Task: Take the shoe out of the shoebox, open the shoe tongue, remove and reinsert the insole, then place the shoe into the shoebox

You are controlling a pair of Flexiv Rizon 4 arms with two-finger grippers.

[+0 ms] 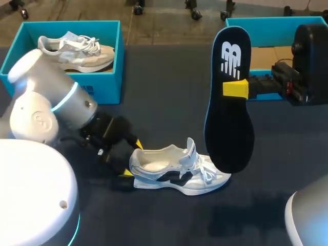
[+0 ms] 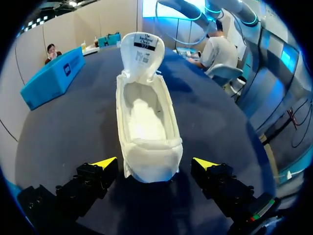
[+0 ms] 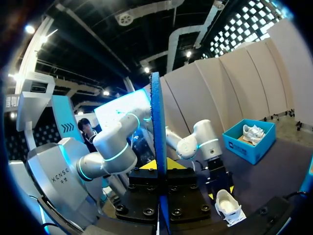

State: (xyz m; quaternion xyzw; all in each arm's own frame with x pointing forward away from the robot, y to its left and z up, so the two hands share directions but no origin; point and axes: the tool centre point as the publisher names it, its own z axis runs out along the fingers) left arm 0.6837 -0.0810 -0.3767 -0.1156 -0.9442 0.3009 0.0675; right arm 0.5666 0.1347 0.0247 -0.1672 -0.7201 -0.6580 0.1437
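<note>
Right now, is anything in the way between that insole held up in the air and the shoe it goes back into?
Nothing visible is. The insole hangs upright in the right gripper by the sneaker, whose tongue stands up, its opening bare. The left gripper straddles the heel, open, clear of the opening.

Dark navy table [image 1: 169,92], matte surface, soft shadows, even overhead light

White shoe [image 1: 177,171] on its sole, tongue [image 1: 191,148] open, black insole [image 1: 229,118] upright aloft
</note>
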